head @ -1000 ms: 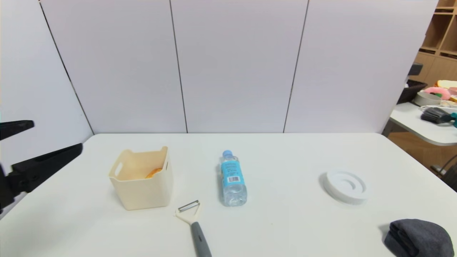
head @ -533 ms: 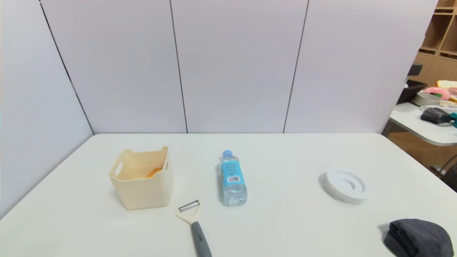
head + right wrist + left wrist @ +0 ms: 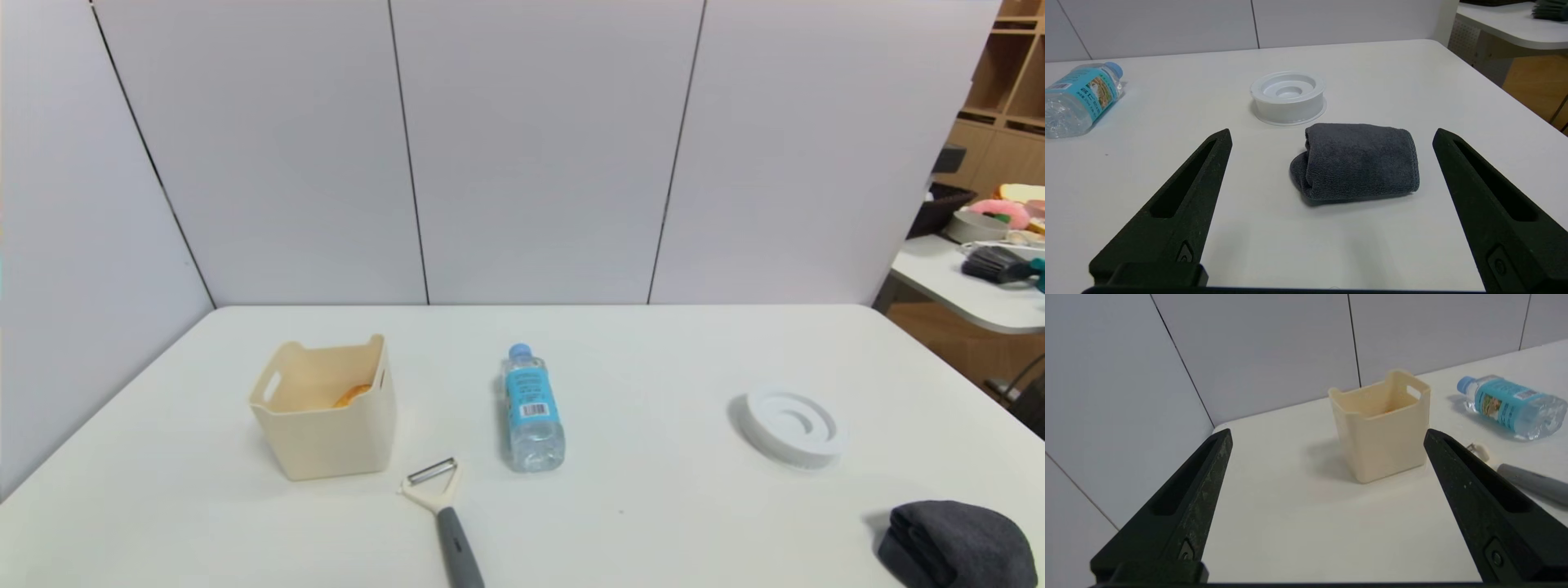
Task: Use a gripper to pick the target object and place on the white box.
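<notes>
Both grippers were out of the head view; the left gripper (image 3: 1327,435) hung with its fingers spread wide and empty, near the table's left edge, facing the cream-white bin (image 3: 325,412). The cream puff (image 3: 353,395) lay inside that bin, against its right wall. Spread just as wide, the right gripper (image 3: 1331,136) hovered near the rolled grey towel (image 3: 1357,162). Between them lay a peeler (image 3: 441,506), a water bottle (image 3: 531,408) on its side and a white ringed disc (image 3: 790,426) on the table (image 3: 653,506).
</notes>
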### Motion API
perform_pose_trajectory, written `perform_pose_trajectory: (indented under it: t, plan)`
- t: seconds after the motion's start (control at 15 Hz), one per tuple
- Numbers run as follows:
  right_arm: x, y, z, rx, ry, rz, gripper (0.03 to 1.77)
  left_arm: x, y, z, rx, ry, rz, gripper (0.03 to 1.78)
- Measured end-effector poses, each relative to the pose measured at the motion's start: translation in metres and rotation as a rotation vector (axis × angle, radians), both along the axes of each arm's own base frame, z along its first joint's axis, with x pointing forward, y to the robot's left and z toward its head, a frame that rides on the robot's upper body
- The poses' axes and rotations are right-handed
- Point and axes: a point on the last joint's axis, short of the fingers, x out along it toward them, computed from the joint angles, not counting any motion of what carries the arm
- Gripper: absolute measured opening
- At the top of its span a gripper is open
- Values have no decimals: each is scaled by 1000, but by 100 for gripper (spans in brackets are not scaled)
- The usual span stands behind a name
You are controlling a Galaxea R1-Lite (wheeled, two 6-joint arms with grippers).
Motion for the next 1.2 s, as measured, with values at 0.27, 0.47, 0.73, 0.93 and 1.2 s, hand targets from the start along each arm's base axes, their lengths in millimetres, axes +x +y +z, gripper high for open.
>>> perform_pose_trajectory:
  t: [0.27, 0.47, 0.73, 0.93, 1.2]
  plan:
    - [0, 0, 0, 0, 0, 0, 170, 3, 0, -53, -9, 70, 8, 169]
    - [0, 0, 0, -1, 0, 0, 170, 5, 1, -69, -21, 114, 53, 169]
    - [0, 0, 0, -1, 0, 0, 170, 6, 1, -74, -53, 136, 57, 169]
    - [0, 0, 0, -1, 0, 0, 170, 6, 1, -74, -88, 140, 58, 169]
    - [0, 0, 0, -1, 0, 0, 170, 6, 2, -74, -187, 144, 78, 169]
